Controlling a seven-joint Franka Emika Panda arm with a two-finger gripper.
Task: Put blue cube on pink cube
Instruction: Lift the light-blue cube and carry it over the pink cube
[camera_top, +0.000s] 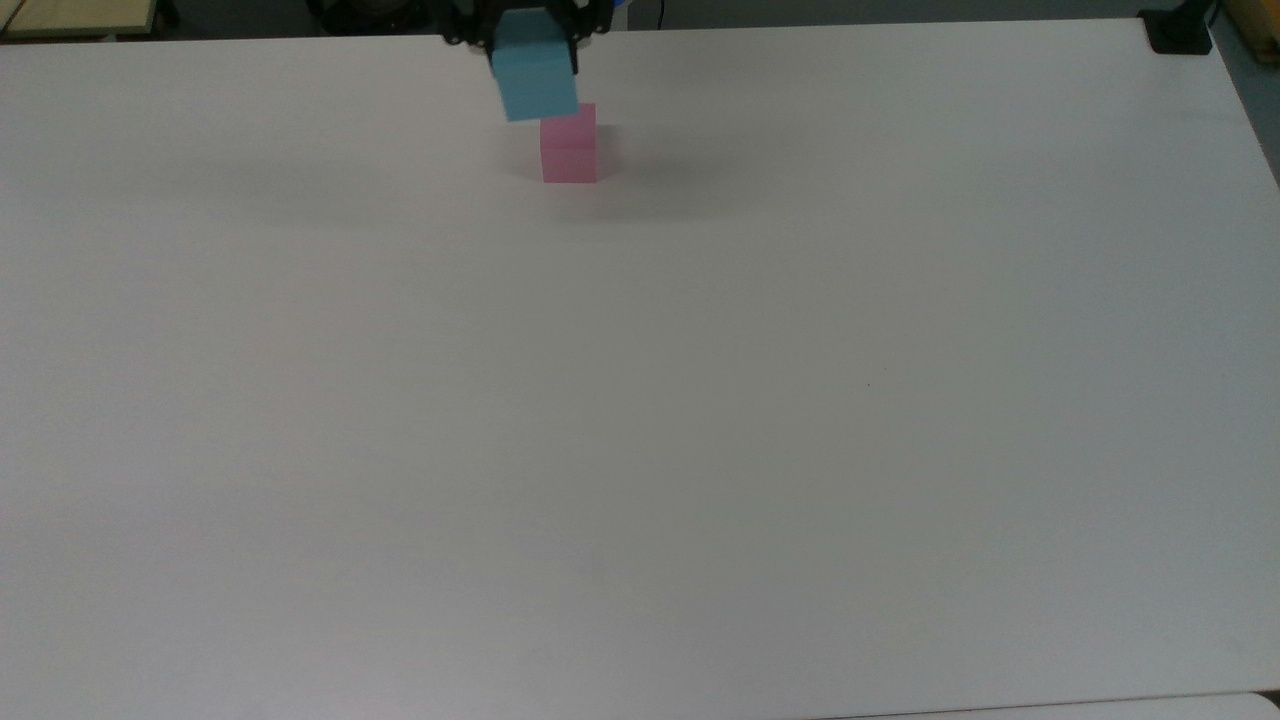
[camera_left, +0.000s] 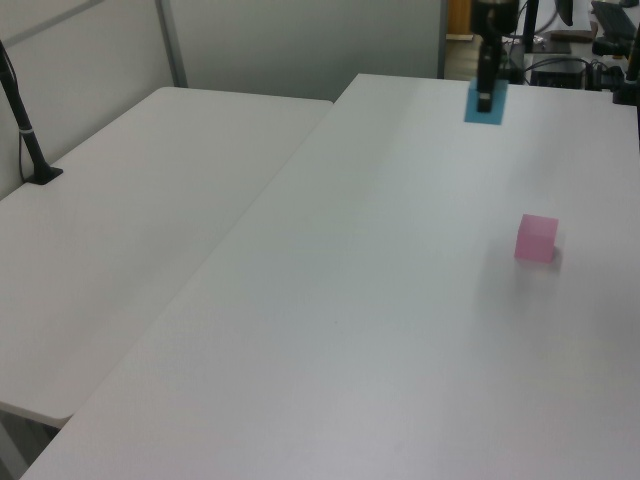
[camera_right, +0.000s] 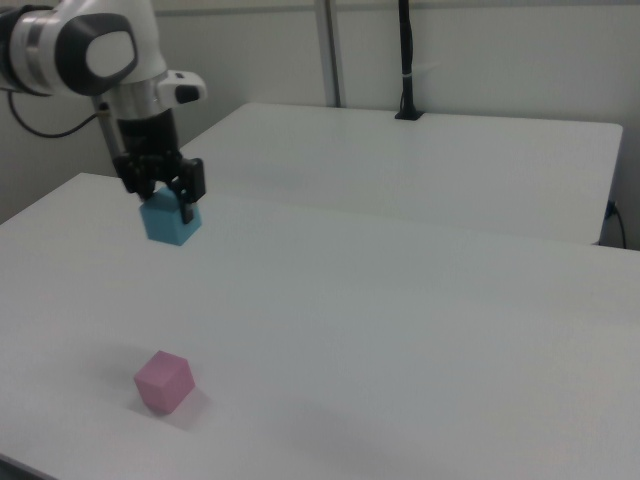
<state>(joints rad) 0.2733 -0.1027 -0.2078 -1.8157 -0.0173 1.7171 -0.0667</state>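
The gripper (camera_right: 163, 196) is clamping the blue cube (camera_right: 168, 222) above the tabletop (camera_right: 400, 330). In the top view, its upper part is being cut off, and the cube is overlapping the pink cube's (camera_top: 569, 150) far-left corner.

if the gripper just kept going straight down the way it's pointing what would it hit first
Probably the small pale pink matte cube. The gripper, shut on the light sky-blue matte cube, points down from well above the white table. The top view puts the blue cube nearly above the pink one, slightly offset, so contact might be partial.

Bare table (camera_top: 700, 400) all round pink cube (camera_top: 569, 150); held blue cube (camera_top: 535, 80) hangs well above.
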